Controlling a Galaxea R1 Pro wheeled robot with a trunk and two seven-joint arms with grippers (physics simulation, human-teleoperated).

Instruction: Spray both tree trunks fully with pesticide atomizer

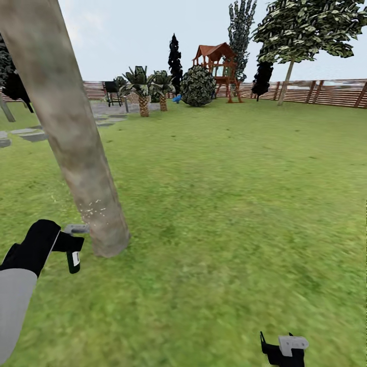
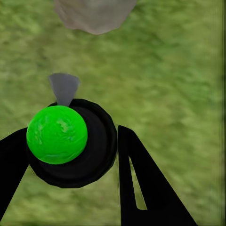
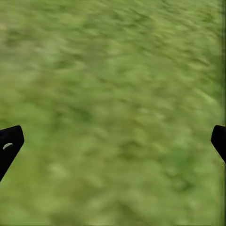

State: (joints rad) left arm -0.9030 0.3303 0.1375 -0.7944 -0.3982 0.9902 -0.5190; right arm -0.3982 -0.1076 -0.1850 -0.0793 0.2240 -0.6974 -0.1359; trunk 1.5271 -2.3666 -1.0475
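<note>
A thick, mottled grey-tan tree trunk (image 1: 76, 148) leans up the left of the head view, with pale specks low on its bark. My left gripper (image 1: 69, 244) hovers just left of its base, shut on the pesticide atomizer (image 1: 74, 260), a small dark sprayer with a pale label and a grey nozzle pointing at the trunk. In the left wrist view the atomizer (image 2: 96, 141) shows a bright green top between the black fingers (image 2: 136, 179), and the trunk base (image 2: 94, 14) lies just ahead. A second tree (image 1: 287, 76) stands far off by the fence. My right gripper (image 1: 283, 349) is open over grass (image 3: 113, 141).
The lawn (image 1: 239, 193) stretches ahead to a brown slatted fence (image 1: 326, 92). Short palms (image 1: 143, 97), a round shrub (image 1: 199, 86) and a wooden play tower (image 1: 219, 66) stand at the far side. Grey paving stones (image 1: 30, 133) lie at the left.
</note>
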